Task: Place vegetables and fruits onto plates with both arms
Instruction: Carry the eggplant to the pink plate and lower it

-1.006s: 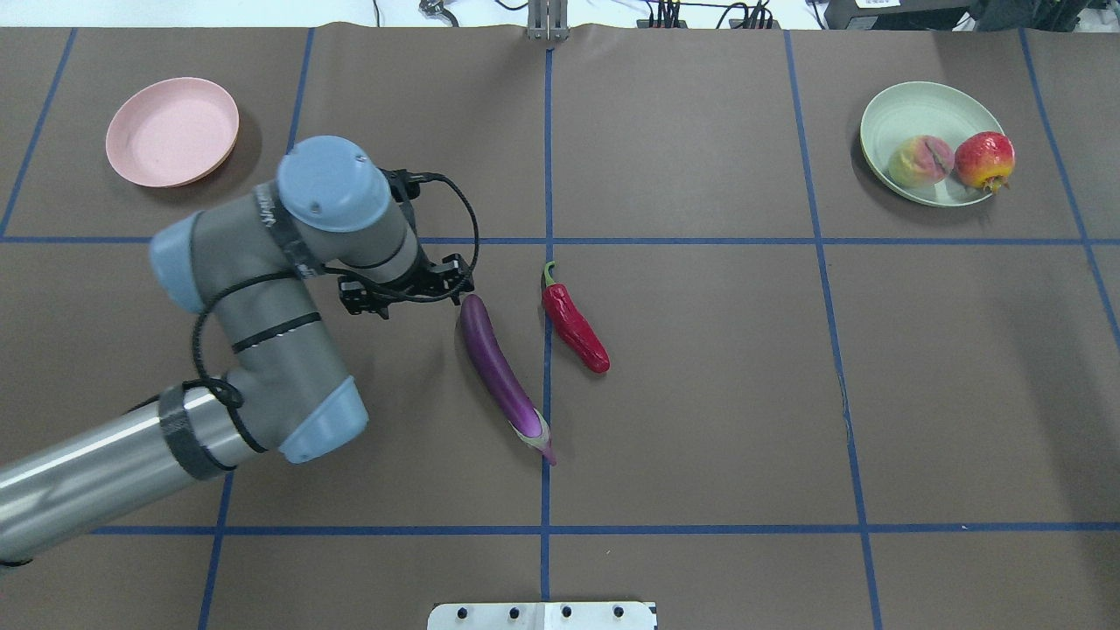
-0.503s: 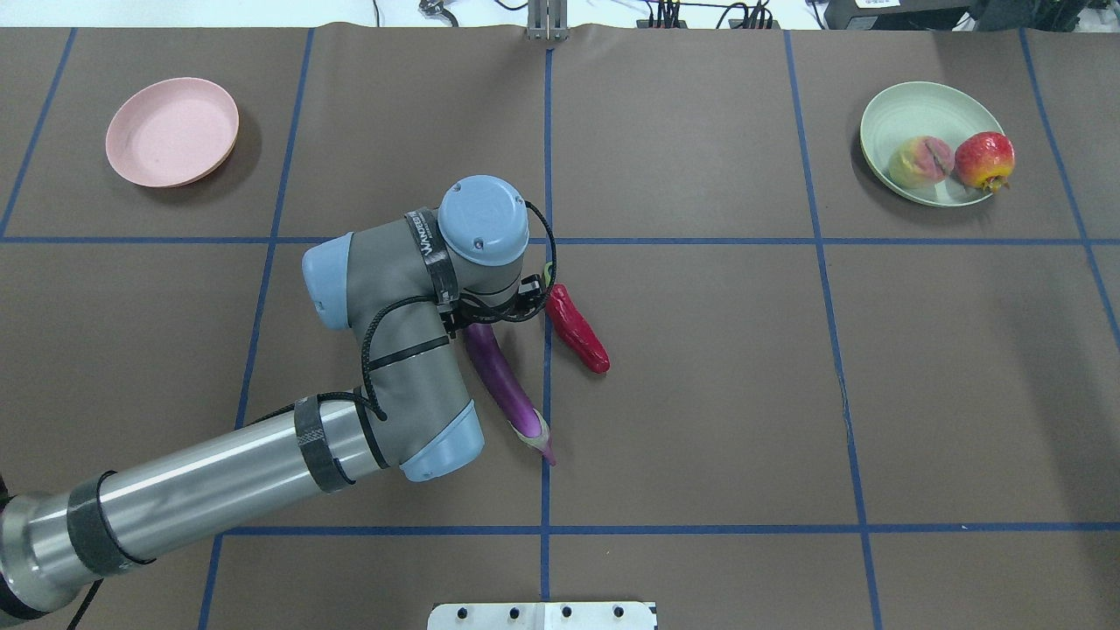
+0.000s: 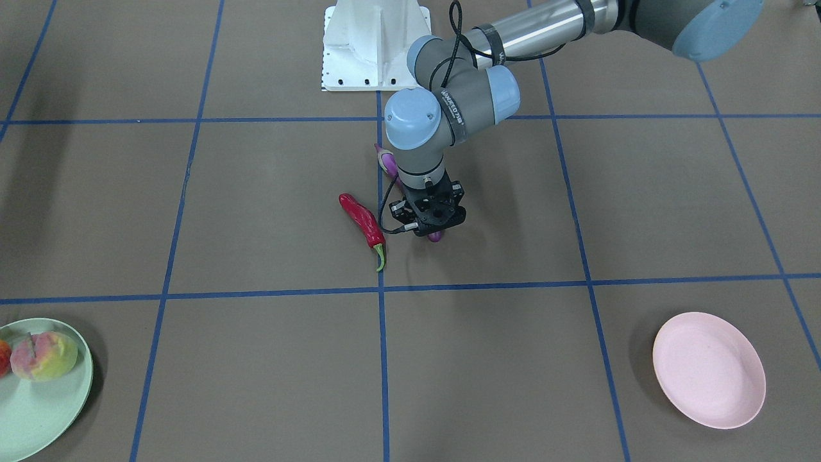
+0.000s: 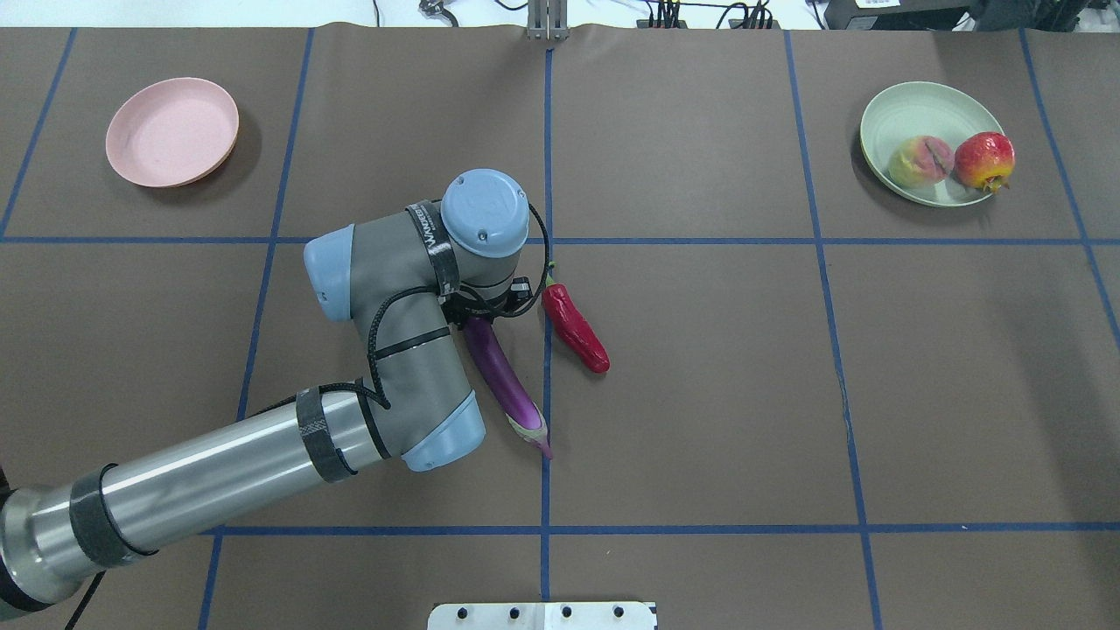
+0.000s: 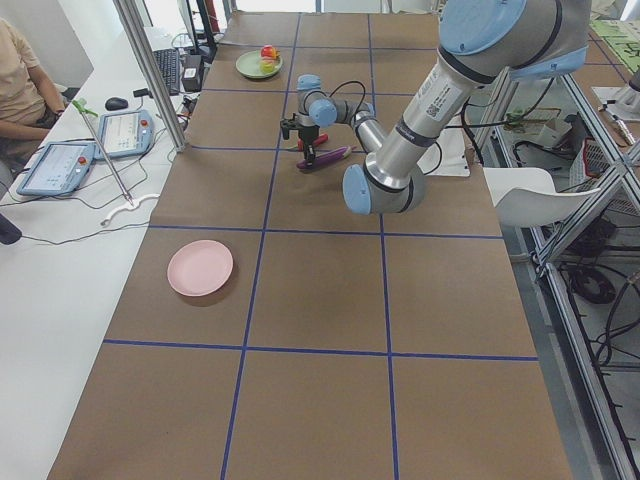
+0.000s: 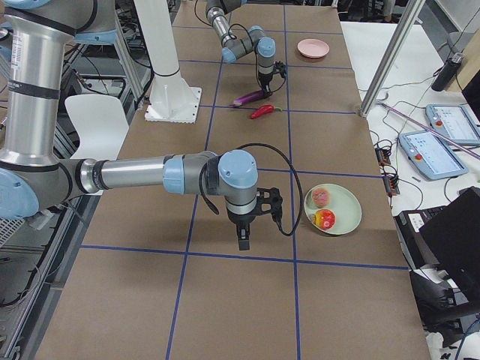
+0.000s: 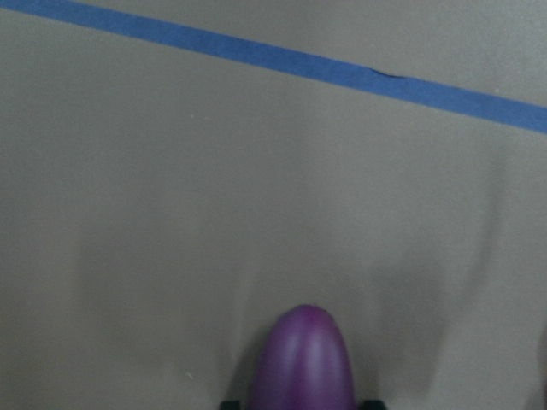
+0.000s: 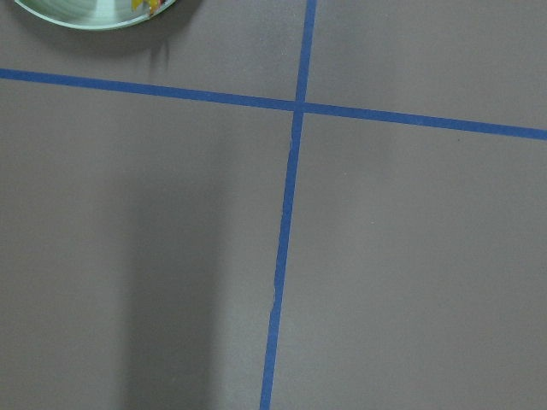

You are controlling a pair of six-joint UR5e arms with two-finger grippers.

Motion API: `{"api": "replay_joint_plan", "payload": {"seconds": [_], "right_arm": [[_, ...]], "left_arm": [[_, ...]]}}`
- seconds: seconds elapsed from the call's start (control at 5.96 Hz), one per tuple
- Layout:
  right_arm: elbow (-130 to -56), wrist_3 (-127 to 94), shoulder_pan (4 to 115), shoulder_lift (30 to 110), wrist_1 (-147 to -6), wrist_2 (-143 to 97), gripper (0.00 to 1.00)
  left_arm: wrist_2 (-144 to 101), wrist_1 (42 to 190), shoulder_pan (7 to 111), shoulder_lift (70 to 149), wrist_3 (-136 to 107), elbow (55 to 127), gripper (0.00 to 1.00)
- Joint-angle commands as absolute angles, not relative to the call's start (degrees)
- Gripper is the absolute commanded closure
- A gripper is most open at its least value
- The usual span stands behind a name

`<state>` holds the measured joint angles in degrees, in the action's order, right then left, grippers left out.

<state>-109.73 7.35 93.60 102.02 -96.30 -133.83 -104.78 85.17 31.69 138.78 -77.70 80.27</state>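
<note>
The purple eggplant [image 4: 507,385] lies at the table's middle, with the red chili [image 4: 575,328] just to its right. My left gripper [image 3: 428,226] is down over the eggplant's rounded end [image 7: 303,359], with a finger at each side, and is closing on it. In the overhead view the wrist hides it. The pink plate [image 4: 172,131] is bare at the far left. The green plate [image 4: 910,109] at the far right holds the peach [image 4: 920,161] and the red-orange fruit [image 4: 983,160]. My right gripper [image 6: 244,241] hangs over bare table beside the green plate [image 6: 334,210]; it is open.
The white pedestal base [image 3: 375,45] stands at the robot's edge of the table. Blue tape lines cross the brown table cover. Monitors, tablets and a seated person [image 5: 20,90] are beyond the table's far edge.
My left arm swung right from beside the eggplant to over its rounded end, then settled there. The eggplant's cap end has shifted slightly. The chili and plates have not moved.
</note>
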Motion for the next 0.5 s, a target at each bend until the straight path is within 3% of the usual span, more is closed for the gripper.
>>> {"api": "replay_joint_plan", "payload": {"seconds": [0.0,0.34], "right_arm": [[-109.6,7.03,93.6,101.95,-96.07,-134.12,0.0],[-109.25,7.21,93.52,101.95,-95.89,-134.03,0.0]], "left_arm": [[-104.59,84.28,38.19,138.61,-67.39,83.83,1.0],[-105.2,85.68,47.76,134.16,-39.28,83.5,1.0]]}}
